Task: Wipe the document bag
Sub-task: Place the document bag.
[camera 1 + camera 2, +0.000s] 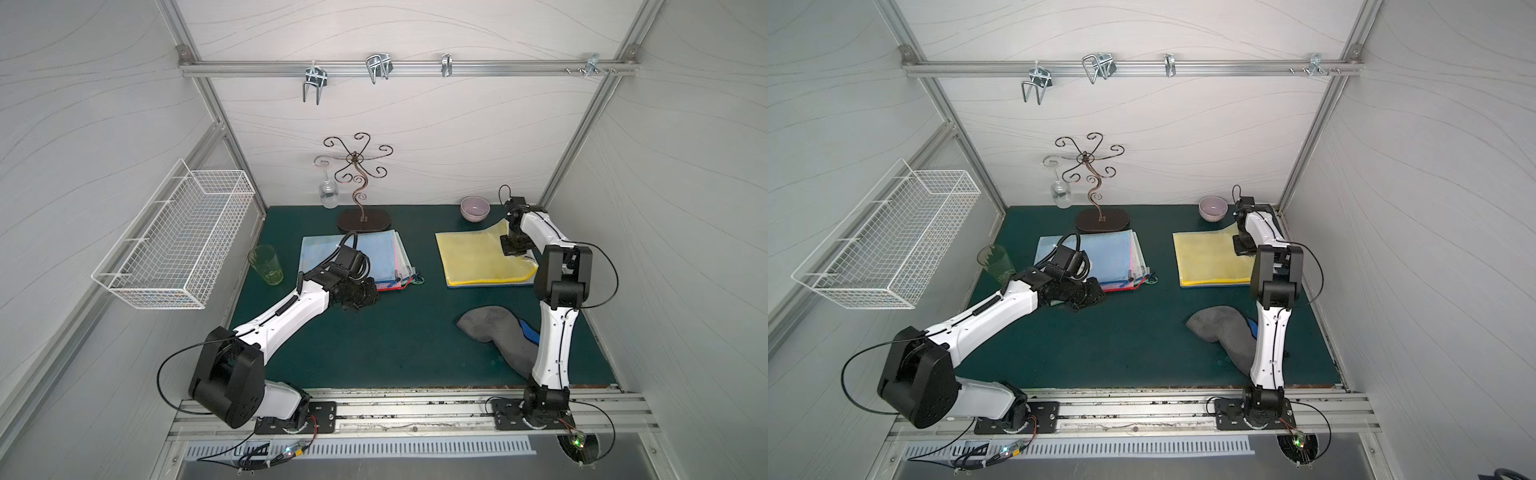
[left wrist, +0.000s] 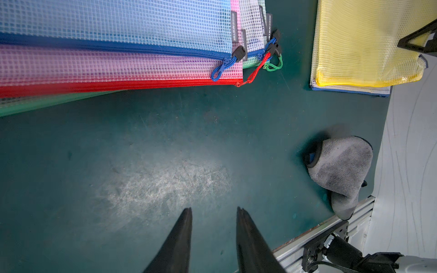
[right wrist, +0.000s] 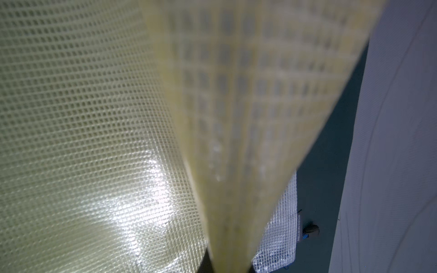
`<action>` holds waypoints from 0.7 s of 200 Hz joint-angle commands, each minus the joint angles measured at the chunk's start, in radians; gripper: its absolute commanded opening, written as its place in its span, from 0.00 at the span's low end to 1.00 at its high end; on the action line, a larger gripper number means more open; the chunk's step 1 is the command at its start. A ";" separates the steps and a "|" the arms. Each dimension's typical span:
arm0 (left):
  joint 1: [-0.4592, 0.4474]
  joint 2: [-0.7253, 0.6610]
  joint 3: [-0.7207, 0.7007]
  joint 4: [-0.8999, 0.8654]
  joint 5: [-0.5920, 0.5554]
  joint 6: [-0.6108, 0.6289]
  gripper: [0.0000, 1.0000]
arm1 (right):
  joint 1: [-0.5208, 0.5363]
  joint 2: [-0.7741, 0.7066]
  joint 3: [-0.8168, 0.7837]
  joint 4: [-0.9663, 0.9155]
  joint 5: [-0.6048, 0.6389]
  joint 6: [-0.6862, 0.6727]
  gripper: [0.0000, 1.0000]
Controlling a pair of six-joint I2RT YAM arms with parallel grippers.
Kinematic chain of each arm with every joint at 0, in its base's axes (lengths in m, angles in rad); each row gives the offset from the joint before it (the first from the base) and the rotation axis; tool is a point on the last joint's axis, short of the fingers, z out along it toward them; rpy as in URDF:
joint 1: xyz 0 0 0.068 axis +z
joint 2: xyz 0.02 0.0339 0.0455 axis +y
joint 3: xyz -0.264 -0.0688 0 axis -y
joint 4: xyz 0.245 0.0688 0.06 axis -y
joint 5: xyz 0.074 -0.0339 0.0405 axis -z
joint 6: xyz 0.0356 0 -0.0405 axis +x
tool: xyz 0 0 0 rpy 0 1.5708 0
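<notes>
A yellow mesh document bag (image 1: 473, 257) (image 1: 1208, 257) (image 2: 364, 42) lies at the right back of the green mat, on top of a white bag with blue trim (image 2: 350, 89) (image 3: 281, 236). My right gripper (image 1: 513, 245) (image 1: 1244, 245) (image 3: 227, 267) is shut on the yellow bag's right edge, which curls up off the bag below. A grey cloth (image 1: 494, 328) (image 1: 1221, 324) (image 2: 340, 165) lies crumpled on the mat near the right arm, untouched. My left gripper (image 1: 368, 297) (image 1: 1096, 295) (image 2: 214, 209) hovers open and empty over bare mat, just in front of a stack of coloured bags (image 1: 386, 253) (image 2: 118, 35).
A green glass (image 1: 266, 264) stands left of the stack. A curly metal stand (image 1: 363, 220) with a hanging wine glass (image 1: 328, 193) is at the back, a pale bowl (image 1: 474, 208) behind the yellow bag. A wire basket (image 1: 178, 237) hangs on the left wall.
</notes>
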 commanded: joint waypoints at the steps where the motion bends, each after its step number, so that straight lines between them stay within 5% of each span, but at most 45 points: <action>1: 0.005 0.011 0.046 0.018 0.014 0.018 0.35 | 0.002 0.027 0.018 -0.006 0.019 -0.029 0.00; 19: 0.007 0.013 0.044 0.019 0.015 0.018 0.35 | 0.004 0.033 0.023 -0.008 0.021 -0.032 0.06; 66: 0.007 0.009 0.038 0.020 0.009 0.013 0.36 | 0.006 0.034 0.020 -0.019 0.097 0.016 0.85; 77: 0.007 0.006 0.034 0.020 0.005 0.013 0.37 | 0.005 0.022 0.011 -0.008 0.107 0.025 0.95; 113: 0.007 -0.013 0.018 0.024 -0.011 0.002 0.38 | 0.006 -0.021 0.004 0.016 0.131 0.056 0.99; 140: 0.047 -0.030 -0.016 0.043 -0.013 -0.039 0.43 | 0.034 -0.085 0.006 -0.005 0.017 0.115 0.99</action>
